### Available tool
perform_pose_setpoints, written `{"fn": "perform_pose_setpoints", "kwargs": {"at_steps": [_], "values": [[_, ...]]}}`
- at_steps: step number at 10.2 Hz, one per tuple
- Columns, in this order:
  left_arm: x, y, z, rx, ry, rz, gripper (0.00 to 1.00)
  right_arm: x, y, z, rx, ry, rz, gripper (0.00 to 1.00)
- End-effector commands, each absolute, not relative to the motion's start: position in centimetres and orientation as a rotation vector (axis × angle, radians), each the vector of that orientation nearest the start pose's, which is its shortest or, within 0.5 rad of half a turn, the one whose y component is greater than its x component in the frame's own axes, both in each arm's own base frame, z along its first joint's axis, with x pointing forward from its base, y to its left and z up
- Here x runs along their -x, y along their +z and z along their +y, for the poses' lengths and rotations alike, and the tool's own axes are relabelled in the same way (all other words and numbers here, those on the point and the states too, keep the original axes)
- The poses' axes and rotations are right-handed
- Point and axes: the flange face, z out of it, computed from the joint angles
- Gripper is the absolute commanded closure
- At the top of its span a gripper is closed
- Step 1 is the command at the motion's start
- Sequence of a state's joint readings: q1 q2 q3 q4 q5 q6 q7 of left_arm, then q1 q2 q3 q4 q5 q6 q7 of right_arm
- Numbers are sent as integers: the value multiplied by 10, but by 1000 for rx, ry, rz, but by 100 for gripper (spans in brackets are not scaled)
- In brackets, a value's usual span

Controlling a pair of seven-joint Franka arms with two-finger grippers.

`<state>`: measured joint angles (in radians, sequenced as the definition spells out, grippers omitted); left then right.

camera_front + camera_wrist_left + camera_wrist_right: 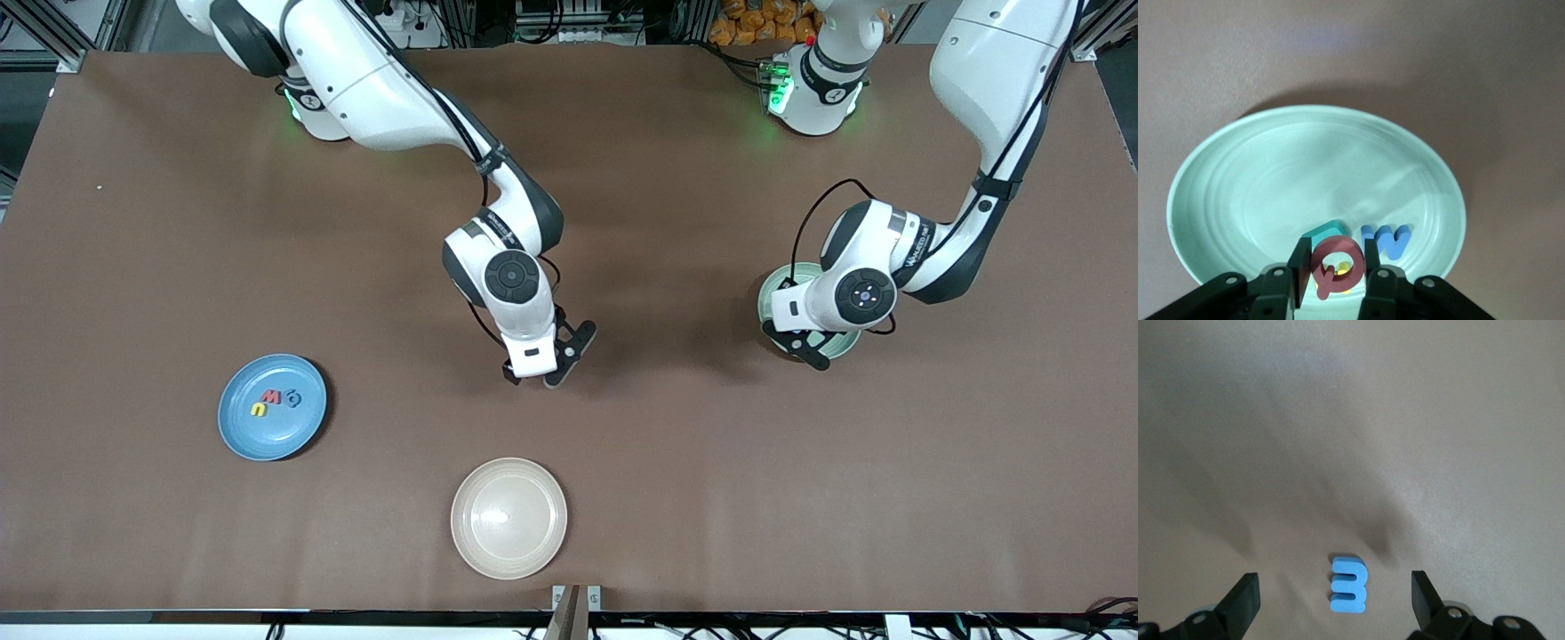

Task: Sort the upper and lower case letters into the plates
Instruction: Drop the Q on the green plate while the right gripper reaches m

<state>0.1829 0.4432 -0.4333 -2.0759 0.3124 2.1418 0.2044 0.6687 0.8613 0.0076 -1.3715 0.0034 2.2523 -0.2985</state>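
Note:
My left gripper [1333,265] is shut on a red letter [1355,250] and holds it just above the pale mint green plate [1271,173]. A teal letter [1328,230], a blue letter [1386,241] and a yellow letter [1346,270] lie in that plate. In the front view the left gripper [805,342] covers most of the mint plate [770,298]. My right gripper [1333,593] is open over a blue letter [1348,585] on the bare table; in the front view the right gripper [536,372] hides that letter. The sky blue plate [249,440] holds a yellow [259,410], a red [271,396] and a blue letter [294,397].
A cream-beige plate [508,517] with nothing in it sits near the table's front edge, nearer to the front camera than the right gripper. The brown table [711,462] has no other objects on it.

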Motion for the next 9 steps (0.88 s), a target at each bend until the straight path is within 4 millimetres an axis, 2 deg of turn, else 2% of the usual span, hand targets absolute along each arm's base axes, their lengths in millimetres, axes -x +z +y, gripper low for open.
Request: {"fn": "perform_pose_setpoints", "kwargs": {"at_steps": [1, 2, 3, 4, 5, 6, 8, 9], "values": [[-532, 207, -84, 2905, 427, 1067, 76, -579, 198, 466, 2762, -33, -1504, 0], [-534, 205, -68, 2915, 416, 1083, 76, -577, 195, 465, 2767, -21, -1513, 0], [-534, 204, -62, 2921, 420, 1078, 75, -573, 189, 464, 2769, -3, -1518, 0], [-534, 202, -62, 2924, 422, 1073, 63, -574, 188, 462, 2770, -1, -1521, 0], [-533, 199, -64, 2939, 432, 1047, 13, -576, 188, 459, 2774, -1, -1516, 0], [-531, 193, -64, 2974, 449, 988, 0, -579, 188, 455, 2779, -1, -1507, 0], [-529, 194, -82, 2989, 454, 878, 0, -576, 177, 449, 2784, 13, -1527, 0], [-527, 199, -105, 2999, 454, 747, 0, -575, 172, 448, 2786, -14, -1537, 0]]}}
